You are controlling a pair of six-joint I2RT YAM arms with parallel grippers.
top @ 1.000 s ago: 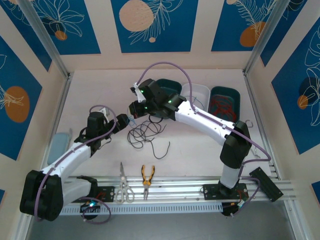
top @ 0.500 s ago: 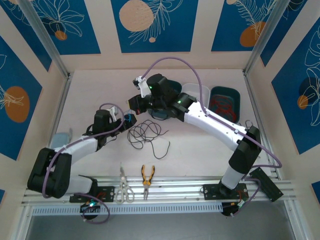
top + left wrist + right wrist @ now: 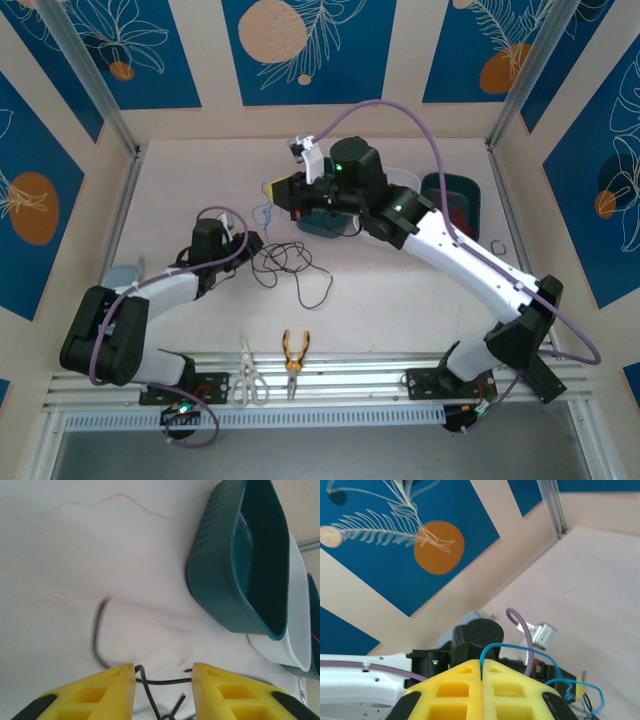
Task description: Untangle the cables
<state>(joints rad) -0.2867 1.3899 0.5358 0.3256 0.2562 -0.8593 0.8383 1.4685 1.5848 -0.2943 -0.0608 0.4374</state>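
The right end effector [image 3: 482, 664] is held raised above the far middle of the bench [image 3: 400, 290], its yellow fingers pressed together on a blue cable [image 3: 495, 644]. The blue cable is seen to leave the seam between the fingers and hang down in loose loops towards the black cables [image 3: 283, 260]. These lie in a small tangle on the bench, just in front of the left end effector [image 3: 164, 672], with one loose end trailing towards the near edge. The left end effector is held low at the tangle with its fingers partly spread. One black strand is seen crossing the gap between them, apart from the pads and not pinched. Beyond it a teal bin [image 3: 235, 580] stands with a white bin [image 3: 280, 650] touching its right side. A second teal bin [image 3: 460, 185] is set further right. What appear to be red cables are seen inside it, though much of it is hidden by the right arm. Scissors [image 3: 247, 365] and pliers [image 3: 293, 352] lie side by side at the near edge.
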